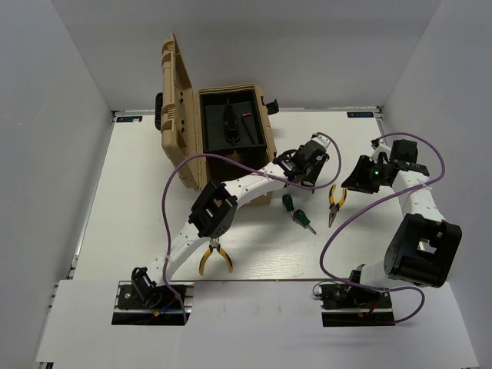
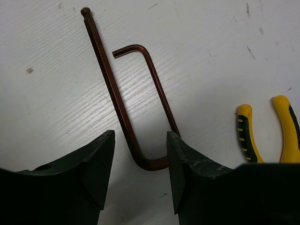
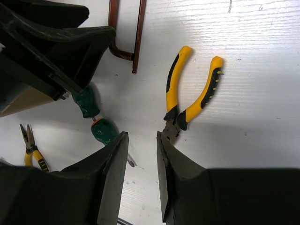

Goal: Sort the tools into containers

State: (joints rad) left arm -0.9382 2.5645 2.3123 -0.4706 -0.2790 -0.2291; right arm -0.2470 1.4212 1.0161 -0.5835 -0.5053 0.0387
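Observation:
The tan toolbox [image 1: 184,146] stands open at the back left, its black inner tray [image 1: 257,138] showing. My left gripper [image 2: 140,136] is open, low over two brown hex keys [image 2: 119,101]; its fingertips straddle the bend of the longer key. My right gripper [image 3: 142,136] is open above the table, its right fingertip next to the nose of yellow-handled pliers [image 3: 187,93]. Two green-handled screwdrivers [image 3: 104,130] lie to its left. In the top view the pliers [image 1: 336,201] lie roughly between my two grippers, and the screwdrivers in front of the left one. A second pair of pliers [image 1: 215,257] lies under the left arm.
The toolbox lid [image 1: 173,100] stands upright on the left side of the box. Something dark lies in the tray; I cannot tell what. Purple cables loop off both arms. White walls close in the table on three sides.

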